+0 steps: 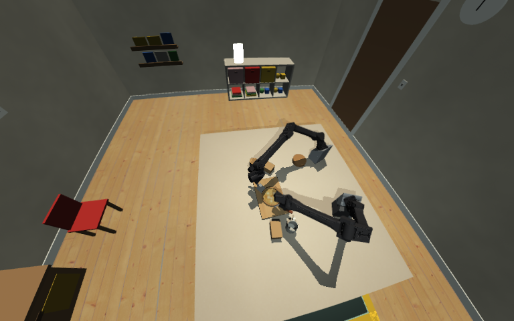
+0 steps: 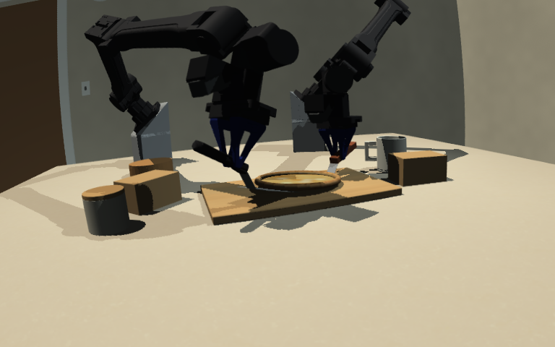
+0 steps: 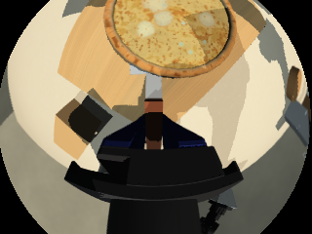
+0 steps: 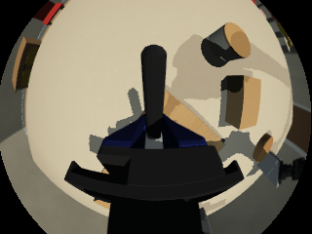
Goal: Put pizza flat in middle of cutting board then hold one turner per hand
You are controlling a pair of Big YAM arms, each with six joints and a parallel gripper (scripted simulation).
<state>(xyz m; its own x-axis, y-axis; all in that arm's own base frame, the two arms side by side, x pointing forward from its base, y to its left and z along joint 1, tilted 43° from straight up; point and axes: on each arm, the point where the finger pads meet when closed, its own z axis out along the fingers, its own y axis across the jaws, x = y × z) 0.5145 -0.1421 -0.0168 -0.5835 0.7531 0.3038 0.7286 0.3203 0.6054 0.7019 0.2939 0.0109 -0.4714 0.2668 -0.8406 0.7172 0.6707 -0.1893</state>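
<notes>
The pizza (image 2: 298, 180) lies flat on the wooden cutting board (image 2: 300, 195), about in its middle; it also shows in the left wrist view (image 3: 171, 22). My left gripper (image 2: 337, 154) is shut on a brown-handled turner (image 3: 152, 113). That turner's blade (image 3: 151, 85) reaches the pizza's rim. My right gripper (image 2: 235, 160) is shut on a black-handled turner (image 2: 220, 157). Its blade (image 2: 253, 187) slopes down to the board at the pizza's left edge. The black handle also stands out in the right wrist view (image 4: 154, 85).
A grey mug (image 2: 390, 154) and a wooden block (image 2: 417, 166) stand just past the board's right end. A dark cylinder (image 2: 105, 208), a rectangular wooden block (image 2: 149, 190) and a round wooden piece (image 2: 150, 165) stand left of the board.
</notes>
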